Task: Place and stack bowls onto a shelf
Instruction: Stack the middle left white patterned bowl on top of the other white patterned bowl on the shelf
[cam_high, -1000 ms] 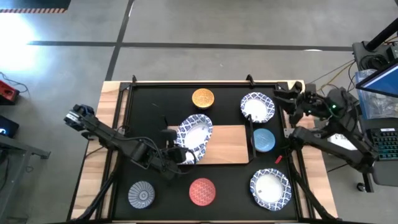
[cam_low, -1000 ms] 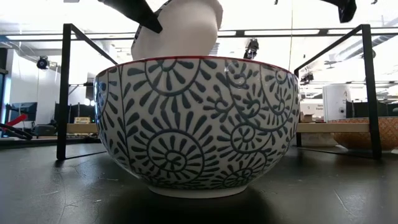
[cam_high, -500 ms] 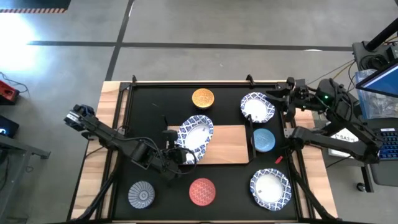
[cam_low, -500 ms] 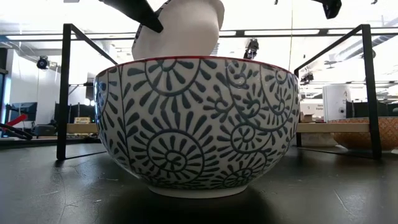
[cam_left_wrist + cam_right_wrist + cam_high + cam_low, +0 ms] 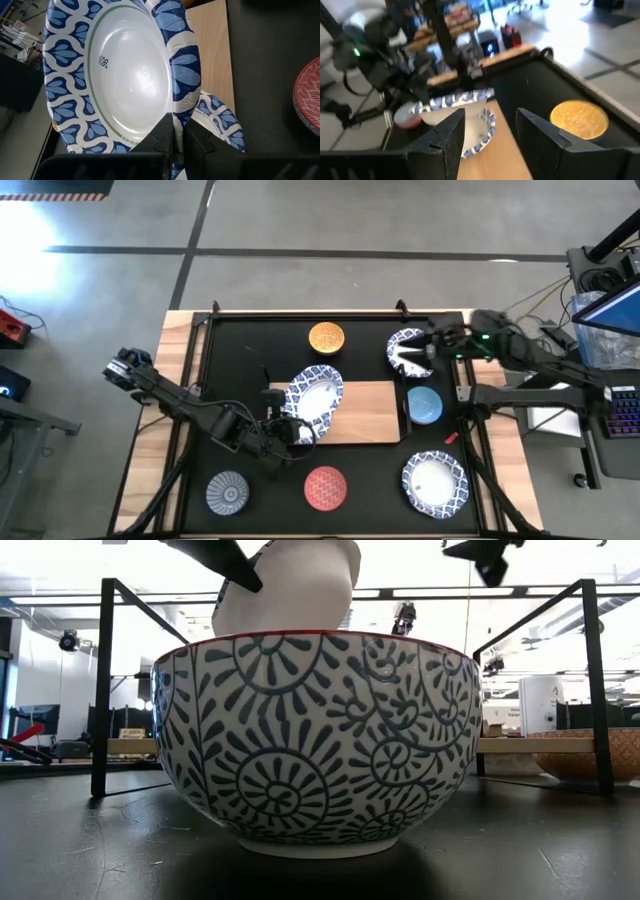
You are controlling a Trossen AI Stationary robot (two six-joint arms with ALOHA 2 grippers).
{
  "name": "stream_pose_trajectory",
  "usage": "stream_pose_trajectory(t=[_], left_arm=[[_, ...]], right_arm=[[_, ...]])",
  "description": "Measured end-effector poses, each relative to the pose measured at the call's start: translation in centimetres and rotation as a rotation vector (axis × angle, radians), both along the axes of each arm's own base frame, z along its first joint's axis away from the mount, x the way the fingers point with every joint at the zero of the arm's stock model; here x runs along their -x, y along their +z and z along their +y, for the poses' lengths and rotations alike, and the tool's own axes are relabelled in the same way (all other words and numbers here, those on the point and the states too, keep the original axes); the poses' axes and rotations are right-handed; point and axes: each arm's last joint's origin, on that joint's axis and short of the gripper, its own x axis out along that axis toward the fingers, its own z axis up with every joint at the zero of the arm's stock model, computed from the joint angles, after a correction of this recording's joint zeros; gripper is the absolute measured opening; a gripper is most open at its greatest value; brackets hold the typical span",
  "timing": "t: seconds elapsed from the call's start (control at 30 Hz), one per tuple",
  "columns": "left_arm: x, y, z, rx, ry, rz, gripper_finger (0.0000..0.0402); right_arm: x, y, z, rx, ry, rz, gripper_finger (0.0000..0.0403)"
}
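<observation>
My left gripper (image 5: 303, 428) (image 5: 178, 131) is shut on a wide blue-and-white bowl (image 5: 315, 393) (image 5: 125, 75), which is tilted steeply over the light-wood shelf (image 5: 370, 420). A second blue-and-white bowl (image 5: 220, 120) lies under it on the shelf. In the low view the held bowl's white underside (image 5: 290, 585) shows above the red patterned bowl (image 5: 320, 740). My right gripper (image 5: 413, 358) (image 5: 492, 135) (image 5: 480, 552) is open and hovers above the far-right blue-and-white bowl (image 5: 397, 350), which rests on the table. My left gripper pinches the bowl's patterned rim (image 5: 181, 107) on the bowl's near side, one finger (image 5: 162, 137) on the inner face and the other finger (image 5: 202, 142) on the outer. The fingers come from the table's near-left side. The bowl stands tilted nearly on edge above the shelf.
On the black table rest an orange-yellow bowl (image 5: 326, 337), a light blue bowl (image 5: 425, 405), the red bowl (image 5: 325, 487), a grey ribbed bowl (image 5: 228, 492) and another blue-and-white bowl (image 5: 435, 483). A black frame rail (image 5: 300, 313) runs along the far edge.
My right gripper has swung from the table's right edge toward the left and now hangs over the far-right blue-and-white bowl. My left gripper and its bowl have kept still.
</observation>
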Motion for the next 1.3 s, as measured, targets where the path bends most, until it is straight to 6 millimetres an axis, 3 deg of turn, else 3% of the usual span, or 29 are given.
stream_pose_trajectory(t=[0.17,0.57,0.83,1.03,1.3], left_arm=[[0.0,0.0,0.0,0.001,-0.001,0.002,0.0004],[-0.4,-0.1,0.6,0.067,-0.113,0.077,0.0004],[-1.2,0.1,1.5,0.108,-0.253,0.107,0.0004],[-1.5,0.4,1.3,0.141,-0.358,0.099,0.0004],[-1.7,0.7,1.2,0.18,-0.395,0.088,0.0004]], right_arm=[[-1.7,-0.5,1.0,0.03,0.077,0.067,0.0166],[-3.6,1.9,4.3,0.369,0.369,0.049,0.0166],[-6.1,0.7,7.9,0.549,0.617,0.11,0.0166],[-8.1,-0.3,9.7,0.666,0.637,0.265,0.0166],[-10.5,-0.7,11.8,0.684,0.712,0.317,0.0166]])
